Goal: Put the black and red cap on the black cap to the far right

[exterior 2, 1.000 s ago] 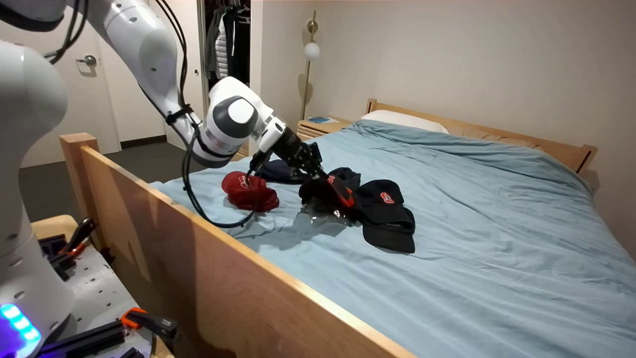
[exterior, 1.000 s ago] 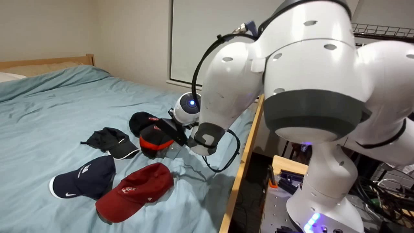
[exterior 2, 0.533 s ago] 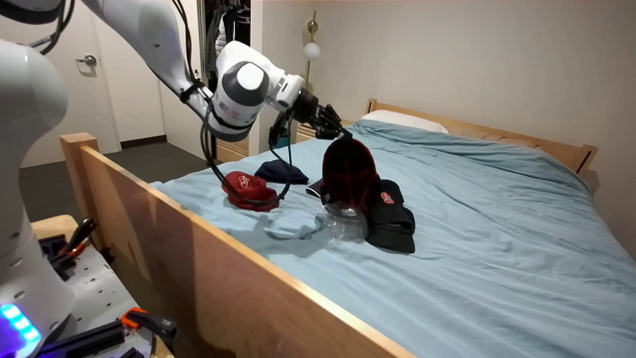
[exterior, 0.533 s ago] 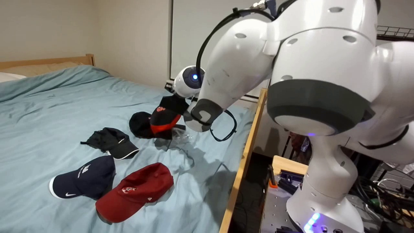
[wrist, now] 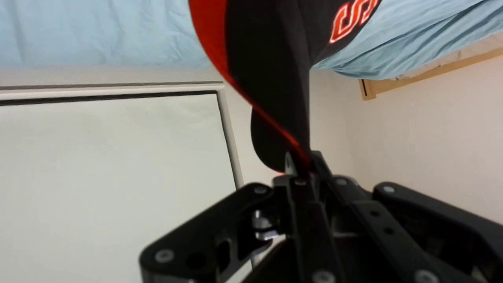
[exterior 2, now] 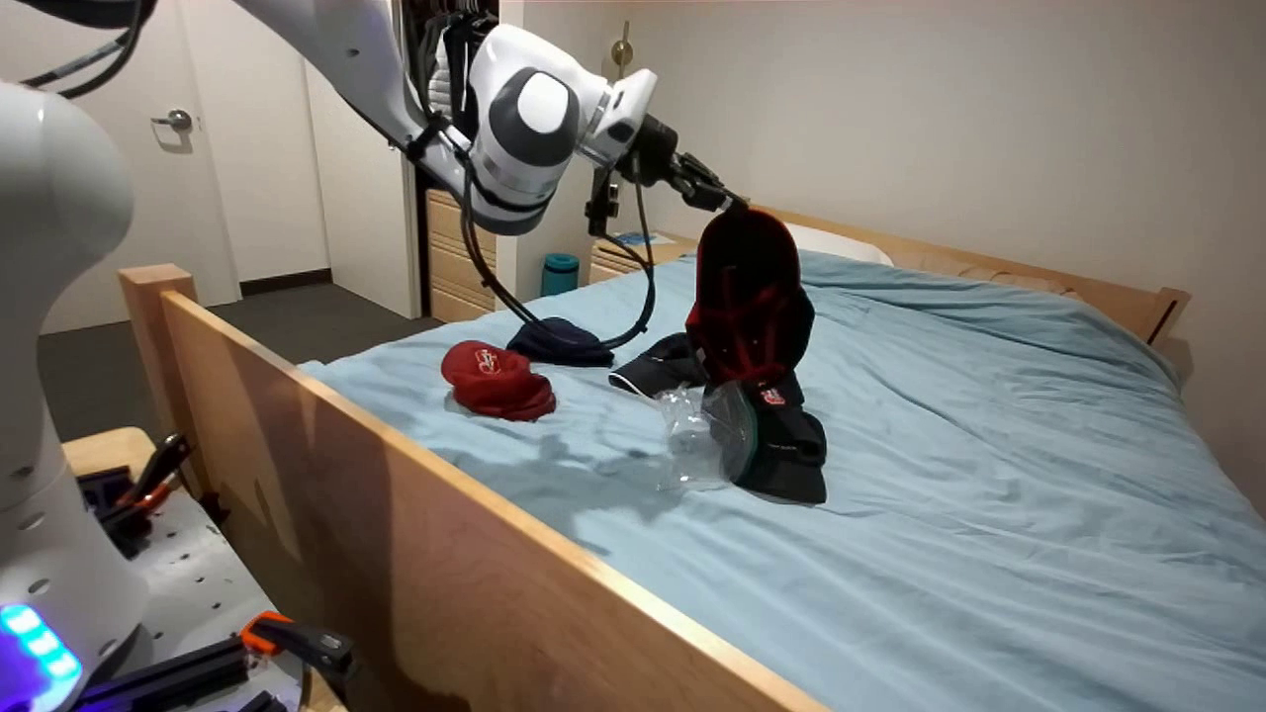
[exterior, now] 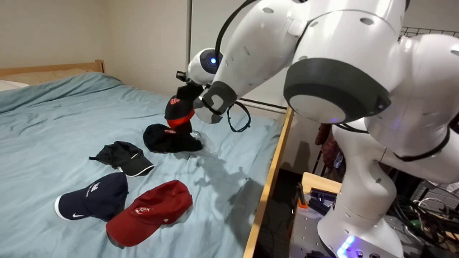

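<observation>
Gripper [wrist: 304, 162]: pressed tog. on the edge of the black and red cap [exterior 2: 747, 297], fabric pinched btw. tips, per wrist view. Hold judged adequate.

Held cap hangs beneath gripper, long axis approx. vert., in both exterior views. Hollow underside faces out in an exterior view; logo [wrist: 351, 19] shows in wrist view.

Target, the black cap [exterior: 155, 138], rests on bed [exterior 2: 989, 445] just below lower end of held cap, its long axis approx. flat along the bed, brim [exterior 2: 781, 480] at near end in an exterior view. The two caps overlap in both exterior views; contact can't be confirmed.

Finding: relation prob. close to right in pos., wrong in angle. Held cap stands about square to target; straight lowering wld. likely fold or topple it. Rec.: tip held cap toward flat, hollow side down, crown over crown, then release.

Clear plastic [exterior 2: 692, 440] lies beside target; poss. snag. White-trimmed cap [exterior: 132, 160] near, off path. Placement: not yet done.
</observation>
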